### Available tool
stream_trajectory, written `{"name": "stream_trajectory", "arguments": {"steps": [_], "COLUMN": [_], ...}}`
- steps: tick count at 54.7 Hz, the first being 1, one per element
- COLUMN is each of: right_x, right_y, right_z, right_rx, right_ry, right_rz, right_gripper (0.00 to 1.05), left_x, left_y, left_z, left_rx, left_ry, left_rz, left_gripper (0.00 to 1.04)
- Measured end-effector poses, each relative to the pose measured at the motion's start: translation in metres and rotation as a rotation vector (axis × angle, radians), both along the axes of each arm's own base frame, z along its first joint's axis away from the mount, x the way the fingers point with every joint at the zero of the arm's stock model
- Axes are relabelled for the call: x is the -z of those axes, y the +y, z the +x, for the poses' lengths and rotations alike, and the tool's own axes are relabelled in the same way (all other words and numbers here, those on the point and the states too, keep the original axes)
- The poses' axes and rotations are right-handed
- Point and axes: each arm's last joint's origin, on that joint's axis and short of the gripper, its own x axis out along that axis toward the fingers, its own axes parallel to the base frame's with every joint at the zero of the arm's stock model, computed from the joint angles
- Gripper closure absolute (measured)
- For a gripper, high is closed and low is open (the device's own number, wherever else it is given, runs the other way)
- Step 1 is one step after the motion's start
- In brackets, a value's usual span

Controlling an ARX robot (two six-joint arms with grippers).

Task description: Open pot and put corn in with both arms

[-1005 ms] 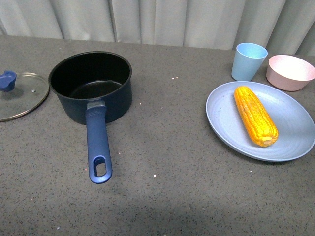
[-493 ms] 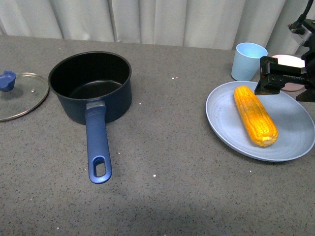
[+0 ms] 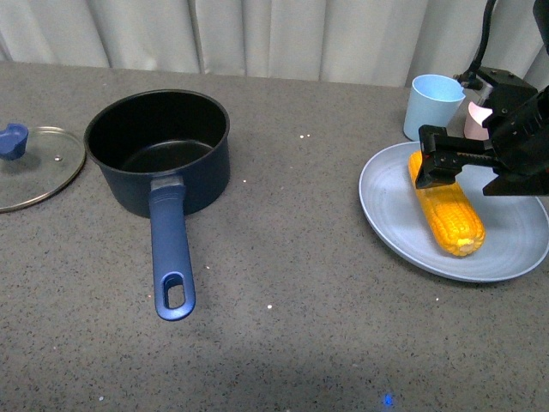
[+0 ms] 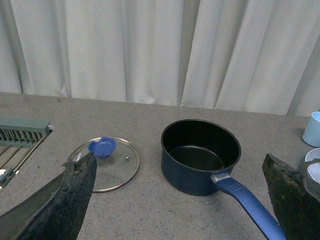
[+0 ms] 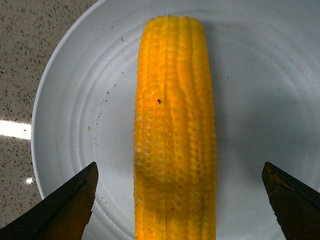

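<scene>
The dark blue pot [image 3: 159, 150] stands open at the left of the table, its long handle [image 3: 170, 257] pointing toward me. Its glass lid [image 3: 34, 163] lies flat on the table to the left of it. The corn [image 3: 455, 215] lies on a light blue plate [image 3: 515, 253] at the right. My right gripper [image 3: 467, 172] hovers open over the cob's far half. In the right wrist view the corn [image 5: 175, 125] runs between the spread fingers, clear of both. My left gripper [image 4: 180, 170] is open and empty, back from the pot [image 4: 185, 180] and lid [image 4: 112, 167].
A light blue cup [image 3: 433, 105] stands behind the plate, and a pink bowl [image 3: 474, 116] is mostly hidden by my right arm. A grey-green rack [image 4: 20, 132] sits left of the lid. White curtains close off the back.
My right arm came in from the right and moved left over the corn's far end. The pot, lid and corn have not moved.
</scene>
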Motion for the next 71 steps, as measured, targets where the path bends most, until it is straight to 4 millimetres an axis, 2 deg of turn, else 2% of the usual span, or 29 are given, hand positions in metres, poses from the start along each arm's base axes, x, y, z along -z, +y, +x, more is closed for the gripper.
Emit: {"name": "stream_trajectory", "arguments": {"steps": [10,23,37,42,50,56,64,71], "right_x": [0.010,0.009,0.008,-0.003,-0.037,-0.060,-0.066,-0.060], "right_y": [0.001,0.001,0.001,-0.001,-0.003,0.002,0.022,0.055], "right_z": [0.002,0.004,0.004,0.003,-0.001,-0.001,0.006,0.018], "right_rx": [-0.002,-0.010,-0.008,0.011,0.030,0.004,-0.020,-0.044], "right_ry": [0.024,0.031,0.035,0.020,-0.051,-0.079,-0.037,0.016], "right_rz": [-0.005,0.012,0.061,0.153,0.407,0.602,0.750,0.831], "right_gripper": [0.10,0.52,0.84,0.93,0.98,0.99,0.99,1.00], "left_x": [0.000,0.000,0.000,0.000,0.000,0.000,0.000,0.000], "left_y": [0.000,0.000,0.000,0.000,0.000,0.000,0.000,0.000], "left_z": [0.000,0.000,0.000,0.000,0.000,0.000,0.000,0.000], "left_rx": [0.000,0.000,0.000,0.000,0.000,0.000,0.000,0.000], "left_ry": [0.000,0.000,0.000,0.000,0.000,0.000,0.000,0.000], "left_rz": [0.000,0.000,0.000,0.000,0.000,0.000,0.000,0.000], "left_gripper": [0.06,0.06,0.06,0.06,0.06,0.06,0.06,0.06]}}
